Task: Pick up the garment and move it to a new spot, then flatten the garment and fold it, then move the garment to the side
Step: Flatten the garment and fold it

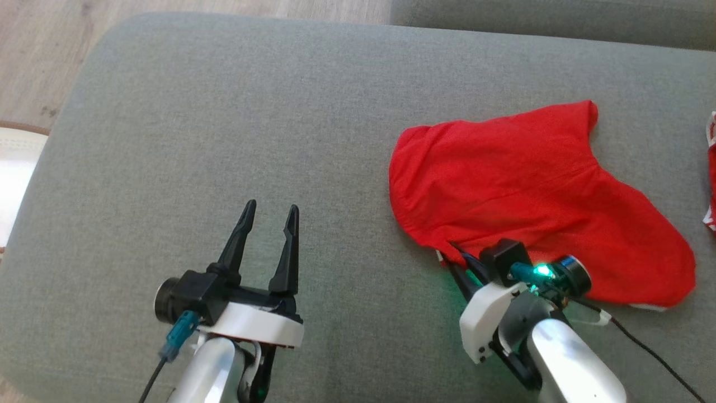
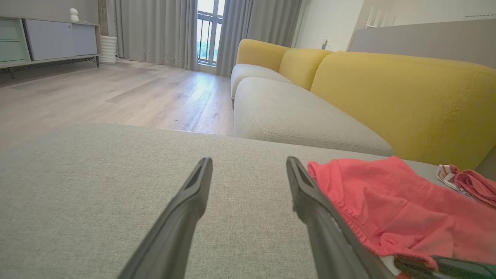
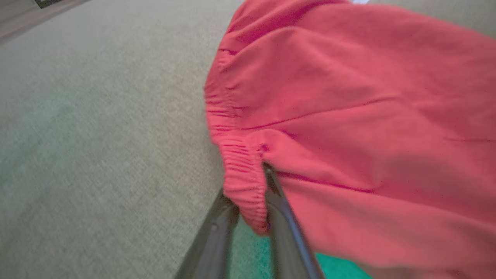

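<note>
The garment is a pair of red shorts lying rumpled on the grey sofa cushion, right of centre. My right gripper is at its near left edge, shut on the elastic waistband. In the right wrist view the waistband is pinched between the two dark fingers, and my right gripper is mostly in plain sight. My left gripper stands open over bare cushion to the left, well apart from the garment. In its own wrist view my left gripper holds nothing.
Another red and white cloth lies at the cushion's right edge, also seen as a cloth near the yellow sofa back. Wooden floor lies beyond the cushion's far left edge. A black cable trails from my right wrist.
</note>
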You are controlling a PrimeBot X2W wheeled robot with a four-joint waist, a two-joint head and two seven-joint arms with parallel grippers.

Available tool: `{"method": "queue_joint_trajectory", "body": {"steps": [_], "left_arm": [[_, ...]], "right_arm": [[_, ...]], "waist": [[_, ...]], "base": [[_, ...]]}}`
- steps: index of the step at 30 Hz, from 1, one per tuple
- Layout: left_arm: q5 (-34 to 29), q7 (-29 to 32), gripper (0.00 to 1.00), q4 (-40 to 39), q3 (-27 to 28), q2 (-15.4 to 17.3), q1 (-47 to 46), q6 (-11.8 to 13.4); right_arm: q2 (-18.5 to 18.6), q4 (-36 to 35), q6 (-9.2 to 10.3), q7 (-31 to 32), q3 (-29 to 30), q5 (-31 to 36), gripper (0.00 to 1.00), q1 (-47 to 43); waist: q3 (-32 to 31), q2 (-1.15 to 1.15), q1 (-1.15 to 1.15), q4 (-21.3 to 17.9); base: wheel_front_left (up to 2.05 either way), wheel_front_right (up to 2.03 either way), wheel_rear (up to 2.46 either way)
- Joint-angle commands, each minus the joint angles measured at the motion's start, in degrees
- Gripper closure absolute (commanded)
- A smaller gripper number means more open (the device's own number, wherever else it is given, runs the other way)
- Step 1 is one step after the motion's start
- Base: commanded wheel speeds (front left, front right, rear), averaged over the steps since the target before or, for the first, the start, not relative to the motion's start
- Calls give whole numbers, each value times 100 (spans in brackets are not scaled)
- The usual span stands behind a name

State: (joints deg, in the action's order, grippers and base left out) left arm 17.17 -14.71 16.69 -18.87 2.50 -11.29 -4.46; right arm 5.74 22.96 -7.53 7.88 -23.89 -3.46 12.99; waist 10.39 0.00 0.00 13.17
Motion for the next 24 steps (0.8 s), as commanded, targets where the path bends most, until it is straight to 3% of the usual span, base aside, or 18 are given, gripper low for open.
{"method": "queue_joint_trajectory", "body": {"steps": [1,8,15,18,24], "left_arm": [[63,-29,0,-134,128,38,-191,47],[47,-29,0,-110,190,38,-140,68],[62,-29,0,-148,160,38,-168,64],[86,-29,0,-162,123,38,-250,44],[176,-29,0,-144,-5,38,-460,18]], "right_arm": [[-42,-190,4,-87,-138,-1,100,196],[-37,-700,4,-415,-435,-366,100,381],[115,-1261,4,-72,-574,-1016,100,625],[134,-1258,4,199,-528,-1466,100,921],[536,-675,4,725,-813,-2037,100,1788]], "waist": [[-17,0,0,7],[-144,0,0,-19],[-66,0,0,-6],[63,0,0,71],[314,0,0,327]], "base": [[0,0,0],[0,0,0],[0,0,0],[0,0,0],[0,0,0]]}}
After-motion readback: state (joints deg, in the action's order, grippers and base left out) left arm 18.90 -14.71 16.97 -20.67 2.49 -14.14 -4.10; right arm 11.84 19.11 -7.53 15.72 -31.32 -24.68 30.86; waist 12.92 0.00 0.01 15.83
